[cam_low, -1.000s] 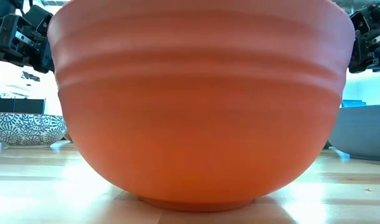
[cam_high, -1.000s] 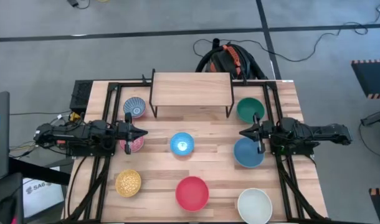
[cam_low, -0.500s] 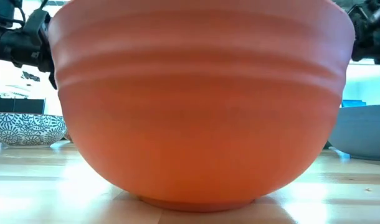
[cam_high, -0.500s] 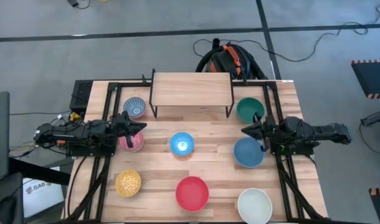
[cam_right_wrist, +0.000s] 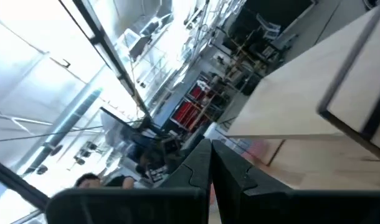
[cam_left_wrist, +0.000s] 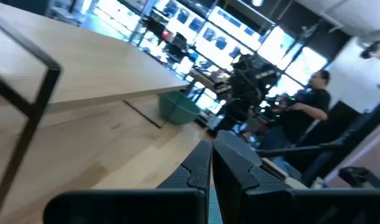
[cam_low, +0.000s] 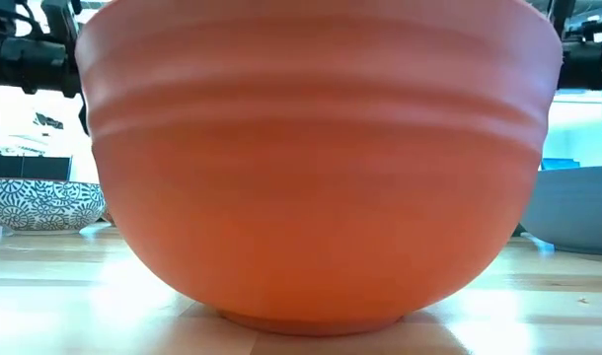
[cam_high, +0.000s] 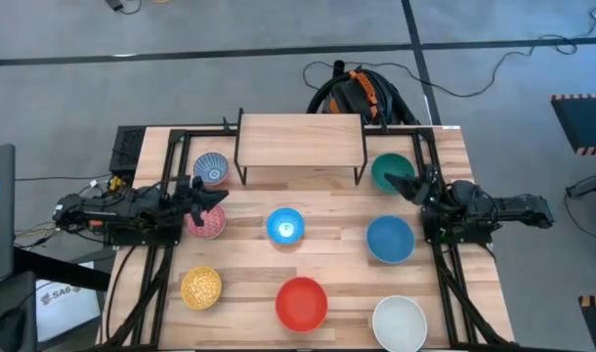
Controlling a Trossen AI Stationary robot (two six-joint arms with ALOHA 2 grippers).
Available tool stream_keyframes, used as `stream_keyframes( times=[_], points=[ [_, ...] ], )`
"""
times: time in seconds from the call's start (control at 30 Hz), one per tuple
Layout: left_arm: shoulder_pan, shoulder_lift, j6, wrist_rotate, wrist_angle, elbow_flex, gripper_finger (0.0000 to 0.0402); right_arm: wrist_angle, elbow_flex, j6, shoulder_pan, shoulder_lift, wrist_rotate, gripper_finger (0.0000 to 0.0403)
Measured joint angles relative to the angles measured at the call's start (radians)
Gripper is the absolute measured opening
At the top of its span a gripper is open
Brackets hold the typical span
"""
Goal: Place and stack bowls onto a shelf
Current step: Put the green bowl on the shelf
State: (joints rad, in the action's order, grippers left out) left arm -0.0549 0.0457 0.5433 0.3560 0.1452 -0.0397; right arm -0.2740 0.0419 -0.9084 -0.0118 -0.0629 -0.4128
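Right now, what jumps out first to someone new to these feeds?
The red bowl fills nearly the whole low view, sitting right at that camera on the table's front edge. From above, the shelf at the back stands bare, with all eight bowls on the tabletop. Both end effectors are shut: left by the pink bowl, right over the green bowl.

In the low view the red bowl [cam_low: 321, 168] fills the picture, hiding the shelf and most bowls behind it; its rim is cut off.
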Motion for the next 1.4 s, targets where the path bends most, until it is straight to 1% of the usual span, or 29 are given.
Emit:
stream_keyframes(
  times=[0.1, 0.2, 0.33, 0.43, 0.57, 0.63, 0.73, 0.83, 0.9, 1.03, 1.1, 1.2, 1.3, 1.4],
  points=[
    [0.000, 0.016, -0.019, -0.009, 0.006, -0.033, 0.0028, 0.011, 0.039, -0.002, 0.000, -0.062, 0.010, 0.0043],
    [0.000, 0.054, -0.064, -0.006, 0.002, -0.081, 0.0063, 0.037, 0.119, 0.048, -0.006, -0.135, 0.010, 0.0051],
    [0.000, 0.145, -0.110, 0.035, 0.006, -0.168, 0.0109, 0.200, 0.271, 0.138, -0.033, -0.232, 0.008, 0.0067],
    [0.000, 0.231, -0.142, 0.073, 0.006, -0.232, 0.0135, 0.375, 0.409, 0.196, -0.069, -0.289, -0.017, 0.0084],
    [0.000, 0.359, -0.213, 0.136, 0.007, -0.309, 0.0154, 0.691, 0.604, 0.199, -0.153, -0.349, -0.039, 0.0117],
    [0.004, 0.423, -0.242, 0.164, 0.001, -0.345, 0.0158, 0.869, 0.688, 0.168, -0.208, -0.383, -0.058, 0.0133],
    [0.028, 0.515, -0.248, 0.173, 0.001, -0.398, 0.0160, 1.107, 0.771, 0.099, -0.296, -0.447, -0.062, 0.0155],
    [0.056, 0.588, -0.212, 0.155, 0.002, -0.451, 0.0161, 1.272, 0.807, 0.023, -0.375, -0.508, -0.046, 0.0174],
    [0.069, 0.627, -0.199, 0.133, 0.004, -0.479, 0.0161, 1.336, 0.807, 0.003, -0.428, -0.554, -0.001, 0.0186],
    [0.089, 0.692, -0.218, 0.096, 0.001, -0.512, 0.0161, 1.447, 0.803, 0.049, -0.539, -0.670, 0.082, 0.0201],
    [0.098, 0.716, -0.216, 0.094, 0.004, -0.519, 0.0161, 1.491, 0.803, 0.078, -0.601, -0.742, 0.093, 0.0203],
    [0.108, 0.740, -0.183, 0.094, 0.002, -0.520, 0.0161, 1.499, 0.803, 0.142, -0.696, -0.841, 0.107, 0.0202],
    [0.108, 0.751, -0.152, 0.094, 0.001, -0.520, 0.0161, 1.467, 0.803, 0.234, -0.791, -0.932, 0.157, 0.0201],
    [0.108, 0.754, -0.135, 0.094, 0.000, -0.520, 0.0161, 1.421, 0.804, 0.305, -0.872, -1.006, 0.181, 0.0201]
  ],
)
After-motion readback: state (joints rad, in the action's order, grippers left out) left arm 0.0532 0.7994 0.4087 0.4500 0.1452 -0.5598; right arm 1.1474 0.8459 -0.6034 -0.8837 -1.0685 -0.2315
